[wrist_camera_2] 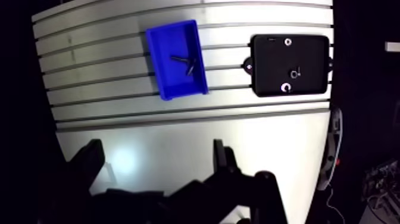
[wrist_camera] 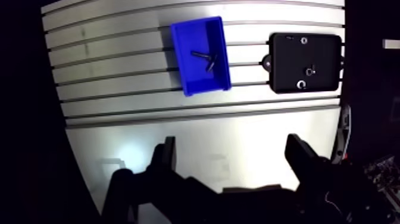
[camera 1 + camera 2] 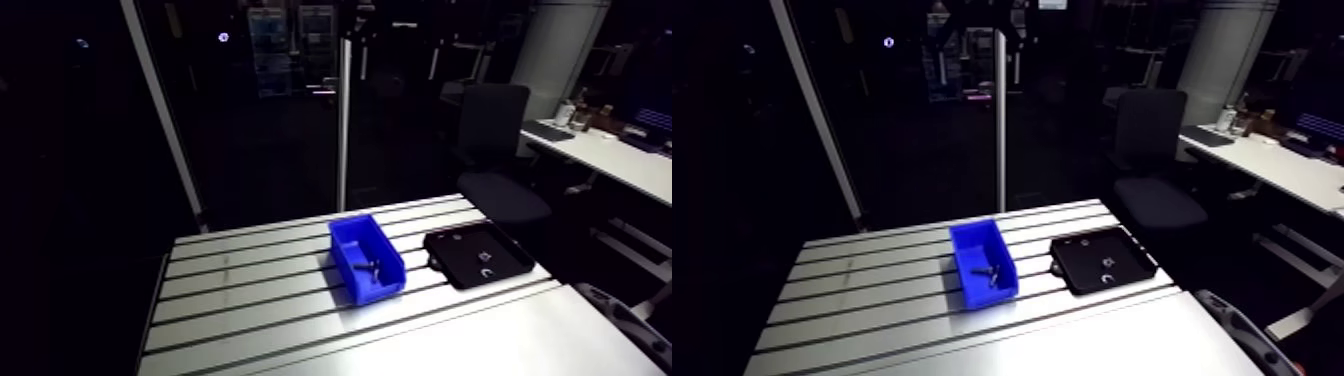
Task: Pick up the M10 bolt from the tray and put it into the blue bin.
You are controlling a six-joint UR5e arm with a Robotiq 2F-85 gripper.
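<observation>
- Progress seemed all but complete: the M10 bolt [image 2: 205, 58] lay inside the blue bin [image 2: 193, 77], not on the tray [image 2: 286, 59], so judging from that, little or nothing was left to do.
- The table [image 2: 107, 71] was pale ribbed aluminium, its long slots running side to side and its near strip smooth and glossy.
- The blue bin was a rectangular box with upright walls, probably moulded plastic, set across the slots.
- The bolt was a thin dark metal shaft on the bin floor (possibly two pieces crossed; too small to tell).
- The gripper [image 2: 231, 143] hung high over the bare near strip, jaws wide apart and holding nothing.
- The tray was a flat, matte black square, well apart from the bin, carrying small bright rings [image 2: 302, 85].
</observation>
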